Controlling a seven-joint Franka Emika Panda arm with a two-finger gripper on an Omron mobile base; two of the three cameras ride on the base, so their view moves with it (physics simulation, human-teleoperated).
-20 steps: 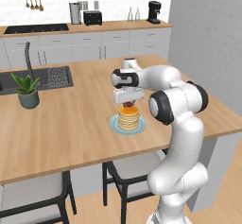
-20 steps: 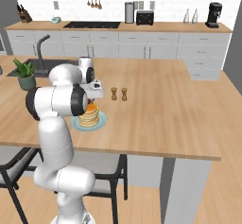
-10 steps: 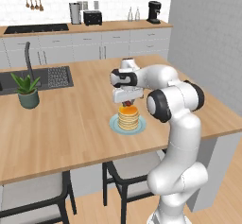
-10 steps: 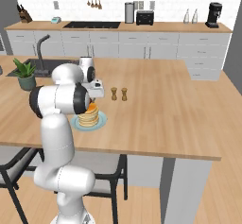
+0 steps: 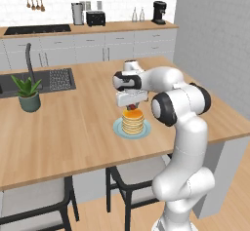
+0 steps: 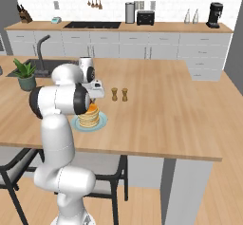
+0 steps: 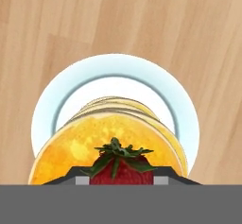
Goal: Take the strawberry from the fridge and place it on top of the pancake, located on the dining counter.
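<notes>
Gripper (image 7: 121, 181) was clamped on the strawberry (image 7: 121, 170) by its sides, right over the pancake (image 7: 90, 142) mid-plate (image 7: 118, 72) on the dining counter (image 5: 73, 127); fruit prob. light, soft, bruisable, so gentle hold under the leaves

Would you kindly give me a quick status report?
Gripper shut on strawberry. Strawberry right above pancake. Nothing in the way.
</notes>
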